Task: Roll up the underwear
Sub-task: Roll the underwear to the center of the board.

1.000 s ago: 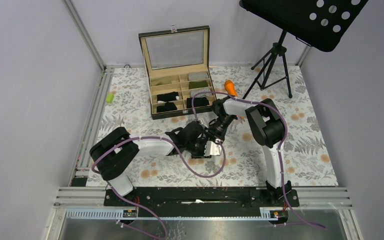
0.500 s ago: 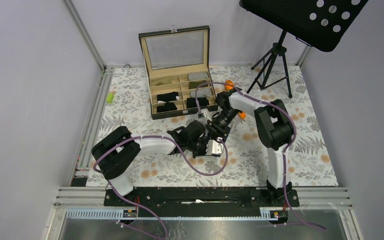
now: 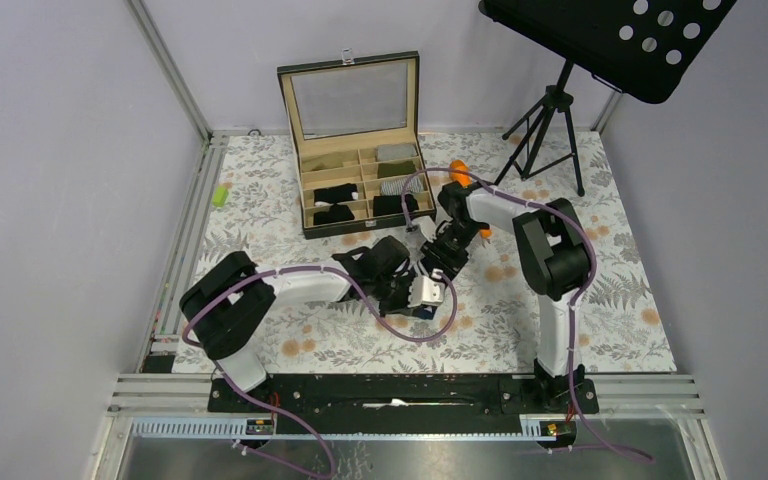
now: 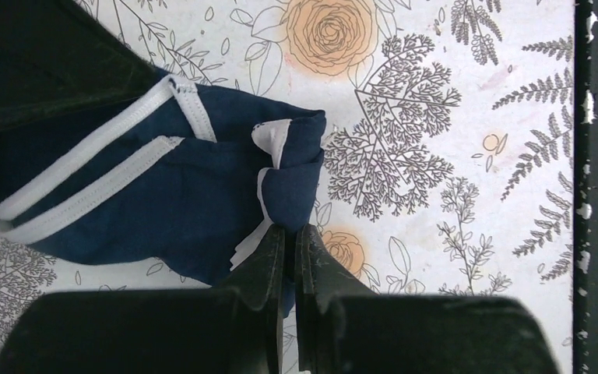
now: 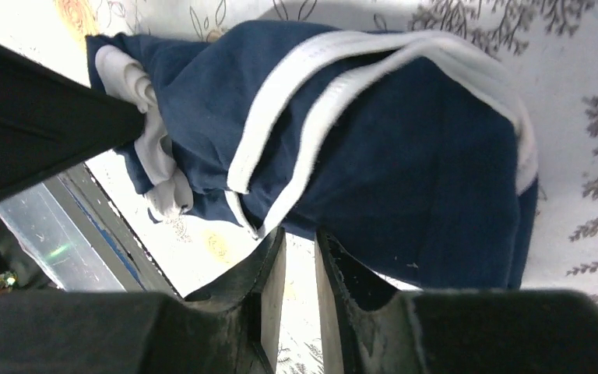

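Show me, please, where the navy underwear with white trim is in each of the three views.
Top external: navy underwear, just below the picture's centre, mostly hidden.
Left wrist: navy underwear, left of centre.
Right wrist: navy underwear, filling the centre.
Shared landmark: the floral tablecloth lies under it in every view.

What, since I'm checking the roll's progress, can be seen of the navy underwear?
The navy underwear is soft fabric with white trim bands, loosely bunched and folded over, not a tight roll. It lies on the flowered table cover. The left gripper pinches a folded corner; the right gripper sits at its edge, grip unclear.
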